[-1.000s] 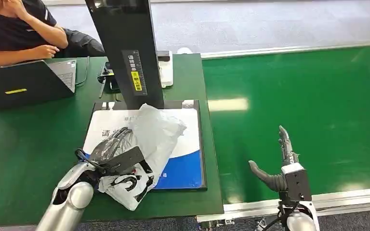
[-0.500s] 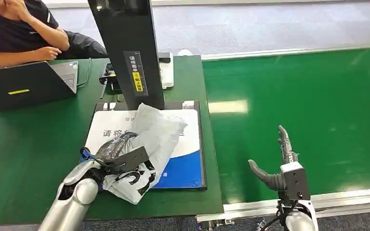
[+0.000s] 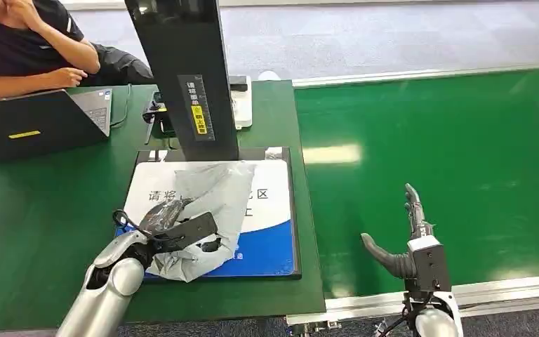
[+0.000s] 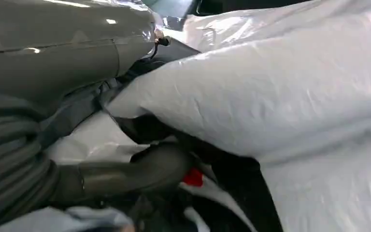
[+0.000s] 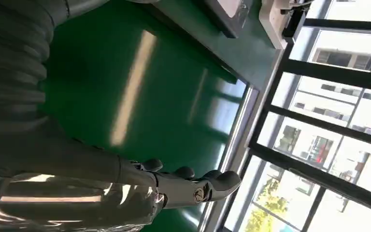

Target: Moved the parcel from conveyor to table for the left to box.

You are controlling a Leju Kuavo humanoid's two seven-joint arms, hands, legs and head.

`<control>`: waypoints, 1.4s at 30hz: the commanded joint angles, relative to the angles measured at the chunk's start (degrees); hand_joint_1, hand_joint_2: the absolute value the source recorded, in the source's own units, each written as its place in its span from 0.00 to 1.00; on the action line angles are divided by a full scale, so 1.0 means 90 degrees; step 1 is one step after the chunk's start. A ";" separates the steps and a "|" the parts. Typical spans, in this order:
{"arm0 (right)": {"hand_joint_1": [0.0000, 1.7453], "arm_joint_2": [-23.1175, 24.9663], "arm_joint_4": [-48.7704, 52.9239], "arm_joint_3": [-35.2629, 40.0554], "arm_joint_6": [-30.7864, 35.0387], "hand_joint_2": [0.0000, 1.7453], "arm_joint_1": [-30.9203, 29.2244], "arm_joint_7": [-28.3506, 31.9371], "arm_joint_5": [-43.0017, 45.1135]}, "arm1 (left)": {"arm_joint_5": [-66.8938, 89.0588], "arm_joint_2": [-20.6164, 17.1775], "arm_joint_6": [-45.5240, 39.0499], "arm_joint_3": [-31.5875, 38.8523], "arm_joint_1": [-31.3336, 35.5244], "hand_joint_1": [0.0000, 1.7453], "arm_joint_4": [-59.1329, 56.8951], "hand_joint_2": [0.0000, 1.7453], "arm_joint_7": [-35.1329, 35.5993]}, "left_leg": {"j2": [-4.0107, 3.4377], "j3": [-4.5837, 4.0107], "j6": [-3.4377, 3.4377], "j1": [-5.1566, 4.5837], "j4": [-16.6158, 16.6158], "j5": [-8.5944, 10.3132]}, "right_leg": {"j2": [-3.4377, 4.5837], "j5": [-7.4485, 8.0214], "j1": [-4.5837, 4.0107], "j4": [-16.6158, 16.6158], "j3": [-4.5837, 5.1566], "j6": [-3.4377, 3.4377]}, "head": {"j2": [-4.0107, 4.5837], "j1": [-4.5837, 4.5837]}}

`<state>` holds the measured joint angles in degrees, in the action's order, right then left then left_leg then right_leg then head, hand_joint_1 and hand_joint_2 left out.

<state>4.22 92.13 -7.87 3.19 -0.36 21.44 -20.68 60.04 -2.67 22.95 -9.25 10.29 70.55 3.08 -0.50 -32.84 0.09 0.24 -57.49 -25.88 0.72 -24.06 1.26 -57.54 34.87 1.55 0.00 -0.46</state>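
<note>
The parcel [image 3: 214,200], a grey-white plastic mailer bag, lies flattened on the white and blue mat [image 3: 277,242] of the green table [image 3: 35,232], just in front of the black post. My left hand [image 3: 167,223] grips its near end, dark fingers over the top. In the left wrist view the thumb [image 4: 135,170] presses against the bag [image 4: 280,96] from below. My right hand [image 3: 410,239] hangs open over the near edge of the green conveyor [image 3: 456,154], holding nothing; its fingers [image 5: 193,186] are spread.
A black post [image 3: 182,77] with a yellow label stands behind the mat, a white device [image 3: 243,98] beside it. A laptop [image 3: 38,123] and a seated person [image 3: 28,42] are at the far left. A metal rail [image 3: 491,291] edges the conveyor.
The parcel now lies flatter on the mat than before. The right hand has not moved.
</note>
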 commanded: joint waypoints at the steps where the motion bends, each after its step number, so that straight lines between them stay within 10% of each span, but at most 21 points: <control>1: 0.00 0.0071 -0.0209 0.0121 0.0033 1.00 -0.0057 0.0000 0.0001 | 0.0019 0.0007 0.0068 -0.0097 -0.0220 1.00 -0.0685 1.00 0.0046 | -0.0006 0.0017 -0.0003 -0.0004 0.0012 -0.0004 | 0.0005 -0.0002 0.0003 0.0006 -0.0010 -0.0006 | 0.0000 0.0000; 21: 0.00 -0.0005 -0.0258 0.0128 0.0048 1.00 -0.0037 0.0020 0.0106 | -0.0518 -0.0099 -0.0339 -0.0147 -0.0204 1.00 -0.0559 1.00 -0.0799 | -0.0007 0.0014 -0.0003 -0.0003 0.0013 -0.0005 | 0.0005 -0.0002 0.0001 0.0008 -0.0007 -0.0006 | 0.0000 0.0000; 26: 0.00 -0.0010 -0.0145 0.0007 -0.0028 1.00 0.0057 0.0099 0.0172 | -0.0815 -0.0167 -0.1599 -0.0179 -0.0058 1.00 -0.0337 1.00 -0.1743 | 0.0003 0.0000 -0.0004 0.0002 0.0006 -0.0005 | -0.0004 -0.0006 -0.0004 0.0007 0.0001 -0.0003 | 0.0000 0.0000; 28: 0.00 0.0024 0.0038 -0.0143 -0.0163 1.00 0.0187 0.0191 0.0173 | -0.0287 0.0033 -0.3835 0.0205 -0.0029 1.00 0.0161 1.00 -0.2298 | 0.0013 -0.0019 -0.0005 0.0004 -0.0002 -0.0006 | -0.0015 -0.0009 -0.0005 0.0002 0.0016 -0.0002 | 0.0000 0.0000; 37: 0.00 0.0070 0.0091 -0.0184 -0.0222 1.00 0.0206 0.0199 0.0162 | -0.0160 0.0042 -0.3881 0.0257 -0.0099 1.00 0.0328 1.00 -0.2242 | 0.0011 -0.0036 -0.0002 0.0005 -0.0003 -0.0007 | -0.0009 -0.0008 -0.0008 0.0004 0.0038 -0.0005 | 0.0000 -0.0002; 42: 0.00 0.0116 0.0130 -0.0207 -0.0230 1.00 0.0165 0.0203 0.0142 | 0.0106 0.0338 -0.5408 0.1263 0.0015 1.00 0.0657 1.00 -0.2312 | 0.0009 -0.0060 0.0000 0.0007 -0.0010 -0.0008 | -0.0008 -0.0007 -0.0010 -0.0001 0.0062 -0.0007 | 0.0000 0.0000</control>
<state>4.20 93.59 -8.13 1.14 1.35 23.28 -19.34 59.43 -2.82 -16.95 -7.57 8.22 73.40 -17.64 -0.55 -33.41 0.07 0.24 -57.55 -25.94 0.82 -24.10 1.25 -57.54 35.50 1.59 0.00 -0.46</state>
